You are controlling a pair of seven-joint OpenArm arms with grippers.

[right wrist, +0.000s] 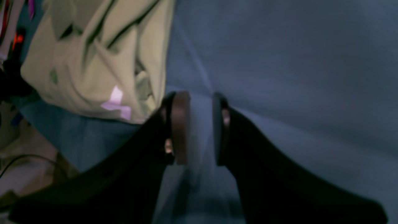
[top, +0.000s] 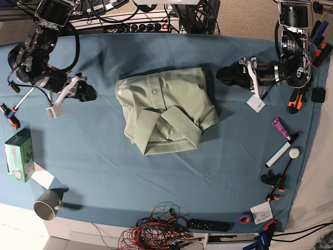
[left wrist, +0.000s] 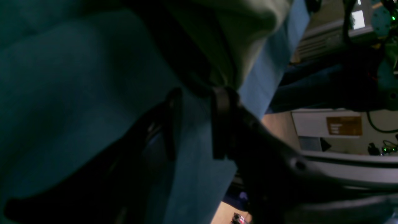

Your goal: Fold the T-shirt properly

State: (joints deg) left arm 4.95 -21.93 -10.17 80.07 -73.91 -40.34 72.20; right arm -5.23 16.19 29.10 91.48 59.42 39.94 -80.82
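— Green T-shirt [top: 166,115] is lying folded mid-bench [top: 104,166], on the blue cloth [top: 234,156]?
— Yes. Left end effector [left wrist: 194,123] and right end effector [right wrist: 200,127] are both hovering with jaws parted, gripping nothing.

Pale sage-green T-shirt [top: 165,112] lies on a teal-blue table cloth [top: 104,156]. Left of the T-shirt: a green box [top: 17,155]; right: a pink tube [top: 280,127], white marker [top: 279,154].
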